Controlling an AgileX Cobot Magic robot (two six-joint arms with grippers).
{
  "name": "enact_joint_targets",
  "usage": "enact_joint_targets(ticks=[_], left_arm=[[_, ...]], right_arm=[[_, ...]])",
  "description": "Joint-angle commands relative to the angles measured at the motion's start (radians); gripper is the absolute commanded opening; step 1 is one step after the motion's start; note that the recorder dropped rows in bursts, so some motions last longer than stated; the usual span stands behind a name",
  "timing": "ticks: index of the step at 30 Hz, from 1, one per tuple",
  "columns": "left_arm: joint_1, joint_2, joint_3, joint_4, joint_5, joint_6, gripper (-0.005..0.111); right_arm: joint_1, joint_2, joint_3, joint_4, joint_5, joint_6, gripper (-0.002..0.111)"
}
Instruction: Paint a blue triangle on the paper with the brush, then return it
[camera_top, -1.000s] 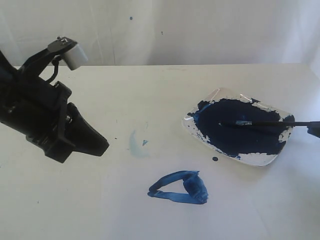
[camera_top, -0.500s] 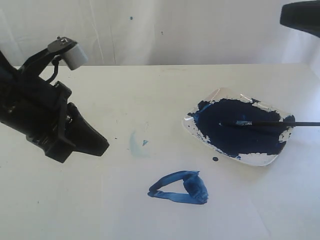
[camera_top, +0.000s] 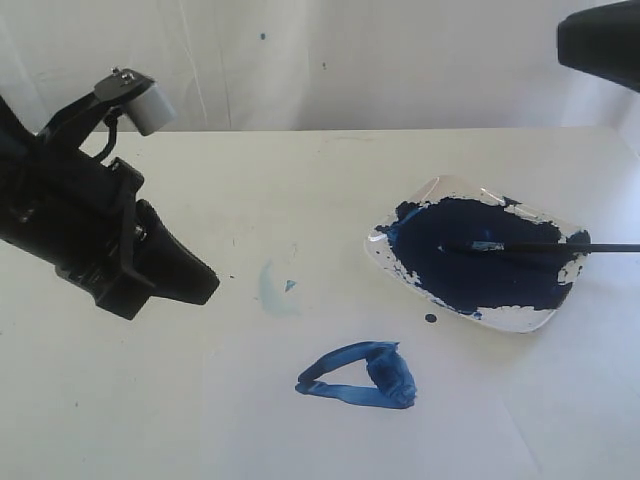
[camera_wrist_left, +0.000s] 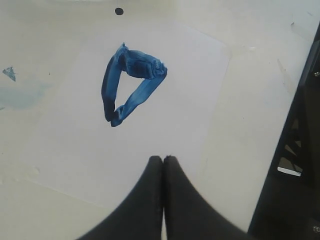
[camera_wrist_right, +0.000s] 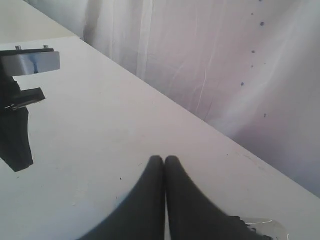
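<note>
item: blue triangle (camera_top: 356, 377), a closed outline of thick dark-blue strokes with one corner blobbed, on the paper (camera_wrist_left: 192, 85)
position from left fingers: ahead of the tips and well apart, with bare paper between
left gripper (camera_wrist_left: 163, 161): fingers pressed together, holding nothing, hovering over the near part of the sheet
right gripper (camera_wrist_right: 164, 161): fingers pressed together, holding nothing, raised high, pointing out over bare tabletop (camera_wrist_right: 100, 125) toward the white backdrop (camera_wrist_right: 225, 60)
item: brush (camera_top: 530, 247), black handle, short silver ferrule, lying in the paint dish (camera_top: 437, 186)
position from right fingers: below them and well apart, no contact
long axis: crosswise over the dish, with the bristles in the dark navy paint pool (camera_top: 470, 270) and the handle end reaching past the dish rim on the right arm's side
nearer arm: right for the brush and dish, left for the triangle
judgement: triangle looks done and the brush looks returned; any further pick-up would fall to the right arm, closing across the handle past the rim
other marks: pale-blue smudge (camera_top: 272, 290) beside the left fingers; a small paint drop (camera_top: 430, 318) just beside the dish
brands, labels, writing: none legible in any view
</note>
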Motion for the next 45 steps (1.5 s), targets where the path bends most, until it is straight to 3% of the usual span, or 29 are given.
enact_joint_targets(ticks=[1,5,11,20,26,29,33,37,39,41,45], left_arm=[[0.003,-0.011,0.008,-0.017,0.011,0.004,0.0],[0.003,-0.011,0.008,-0.017,0.009,0.004,0.0],[0.003,-0.011,0.008,-0.017,0.009,0.004,0.0],[0.003,-0.011,0.008,-0.017,0.009,0.004,0.0],[0.003,-0.011,0.008,-0.017,0.009,0.004,0.0],[0.003,-0.011,0.008,-0.017,0.007,0.004,0.0],[0.003,-0.011,0.008,-0.017,0.005,0.004,0.0],[0.003,-0.011,0.008,-0.017,-0.015,0.004,0.0],[0.003,-0.011,0.008,-0.017,-0.03,0.004,0.0],[0.003,-0.011,0.008,-0.017,-0.047,0.004,0.0],[0.003,-0.011,0.008,-0.017,-0.068,0.004,0.0]], right_arm=[[0.005,-0.004,0.002,0.0,-0.006,-0.011,0.0],[0.021,-0.015,0.002,-0.004,-0.014,-0.011,0.0],[0.159,-0.223,0.002,-0.004,-0.07,-0.011,0.0],[0.159,-0.394,0.002,-0.002,-0.071,0.0,0.0],[0.159,-0.41,0.007,0.041,-0.085,0.163,0.0],[0.159,-0.413,0.052,0.077,-0.179,0.257,0.0],[0.159,-0.417,0.109,-0.192,-0.36,0.686,0.0],[0.159,-0.419,0.17,-0.701,-0.483,1.298,0.0],[0.159,-0.419,0.201,-0.901,-0.503,1.496,0.0],[0.159,-0.423,0.251,-1.042,-0.517,1.568,0.0],[0.159,-0.449,0.417,-1.073,-0.64,1.463,0.0]])
